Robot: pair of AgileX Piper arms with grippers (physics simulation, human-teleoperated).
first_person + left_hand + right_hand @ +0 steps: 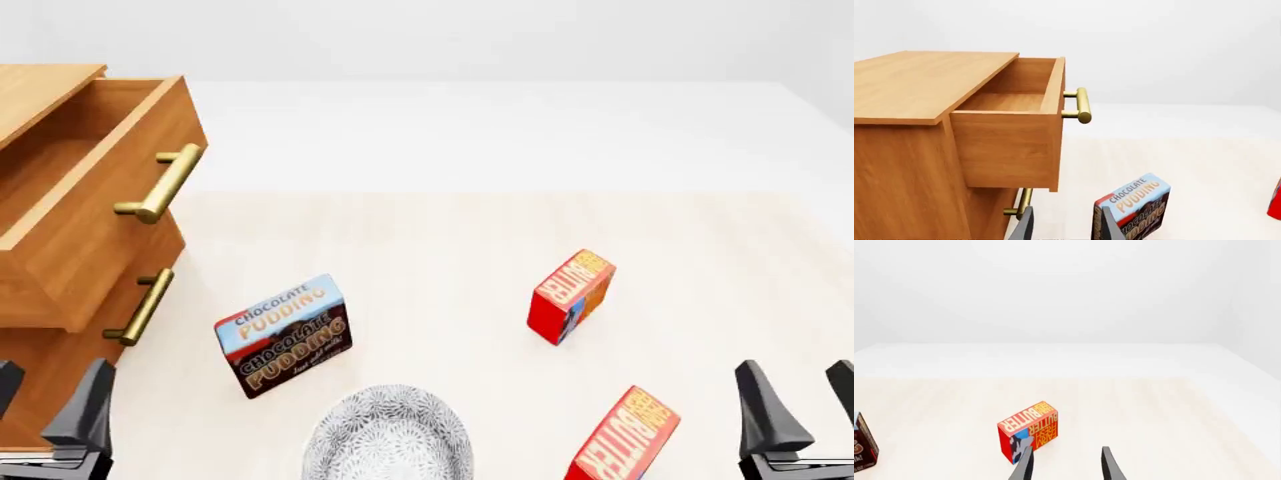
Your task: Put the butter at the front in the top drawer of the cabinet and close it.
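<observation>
Two look-alike butter cartons stand on the table. The butter at the front is near the lower edge of the front view, left of my right gripper, which is open and empty. The other carton stands farther back; the right wrist view seems to show this one, ahead of the open right gripper. The cabinet stands at the left with its top drawer pulled out; its inside shows empty. My left gripper is open beside the cabinet's lower front.
A brown-and-blue Chocolate Pudding box stands between the cabinet and the cartons, also in the left wrist view. A grey patterned bowl sits at the front middle. Brass handles jut from the top drawer and the lower drawer.
</observation>
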